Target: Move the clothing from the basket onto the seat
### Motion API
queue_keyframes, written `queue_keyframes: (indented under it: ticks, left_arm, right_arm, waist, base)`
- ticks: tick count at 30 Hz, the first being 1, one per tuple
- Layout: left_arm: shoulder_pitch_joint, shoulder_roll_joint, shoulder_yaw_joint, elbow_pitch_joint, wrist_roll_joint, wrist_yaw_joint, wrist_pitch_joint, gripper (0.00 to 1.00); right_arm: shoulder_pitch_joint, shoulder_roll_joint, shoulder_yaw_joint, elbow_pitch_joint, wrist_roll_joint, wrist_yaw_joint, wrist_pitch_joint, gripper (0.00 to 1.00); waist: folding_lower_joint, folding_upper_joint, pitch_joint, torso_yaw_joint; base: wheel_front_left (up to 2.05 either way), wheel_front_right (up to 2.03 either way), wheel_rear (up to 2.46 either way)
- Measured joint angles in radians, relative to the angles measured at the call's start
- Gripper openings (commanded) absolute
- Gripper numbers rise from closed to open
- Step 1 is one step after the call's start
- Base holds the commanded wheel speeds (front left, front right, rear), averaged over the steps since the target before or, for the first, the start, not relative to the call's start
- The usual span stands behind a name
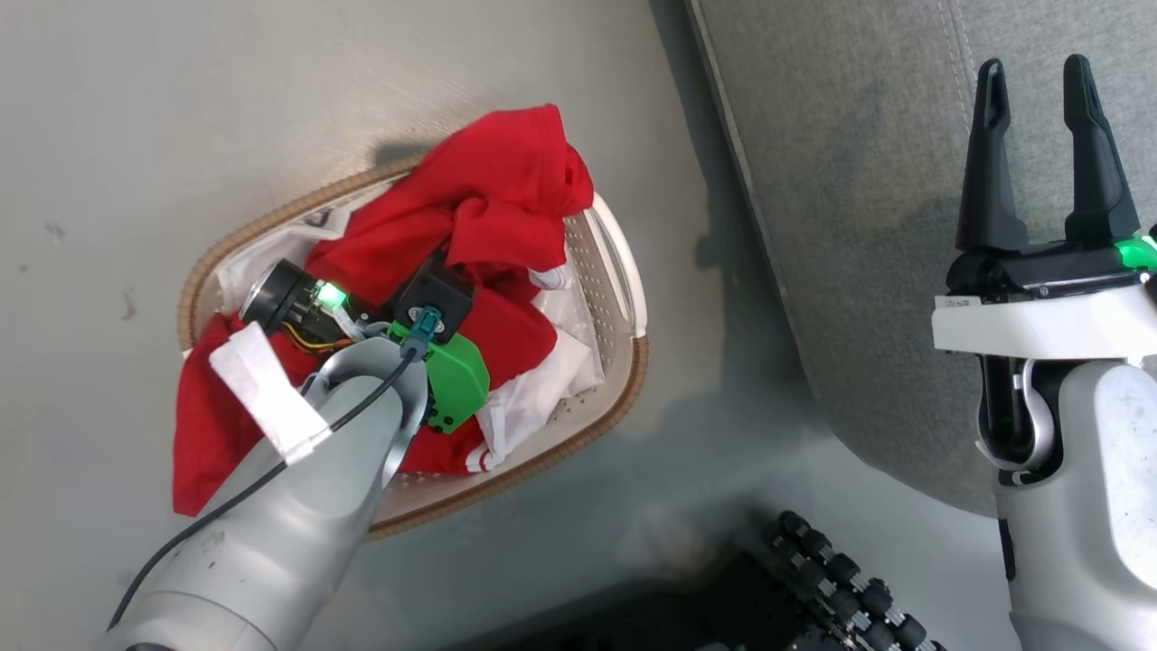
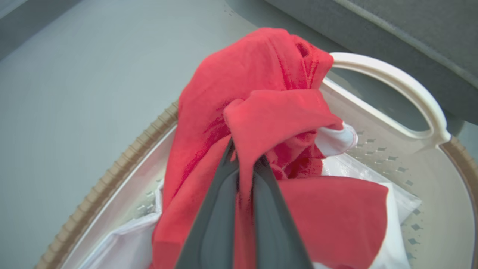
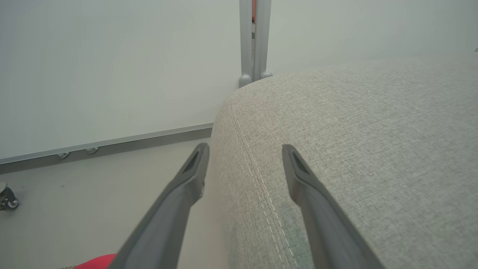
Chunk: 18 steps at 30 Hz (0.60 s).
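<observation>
Red clothing [image 1: 493,212] with white trim is heaped in the oval cream basket [image 1: 624,271] with a brown woven rim, on the floor left of the grey seat [image 1: 868,181]. My left gripper [image 2: 244,158] reaches down into the basket and is shut on a fold of the red clothing [image 2: 261,112], the fabric pinched between its fingers [image 2: 214,209]. In the head view its tips are buried under the cloth. My right gripper [image 1: 1039,77] hangs open over the seat's [image 3: 354,130] edge, holding nothing. A white liner [image 1: 542,389] lies under the clothing.
The basket's white handle [image 2: 407,87] faces the seat. A dark wheeled base [image 1: 841,579] of the robot sits at the bottom. A pale wall with a metal post [image 3: 254,37] stands behind the seat, and a caster [image 3: 7,198] rests on the floor at the left.
</observation>
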Motion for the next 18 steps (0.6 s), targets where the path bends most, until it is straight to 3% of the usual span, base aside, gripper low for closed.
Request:
queue_keyframes:
  ticks: [9, 18]
  left_arm:
    - [0.077, 0.057, 0.044, -0.221, 0.012, -0.002, 0.0, 0.0]
    - [0.142, 0.078, 0.063, -0.371, 0.024, -0.018, 0.0, 0.0]
  right_arm:
    - [0.053, 0.0, -0.009, 0.035, -0.064, 0.0, 0.0, 1.0]
    - [0.143, 0.0, -0.009, 0.084, -0.113, 0.0, 0.0, 1.0]
  waist:
    - [0.0, 0.0, -0.115, 0.046]
    - [-0.0001, 0.0, -0.277, 0.091]
  base:
    - [0.0, 0.0, 0.0]
    - [0.0, 0.0, 0.0]
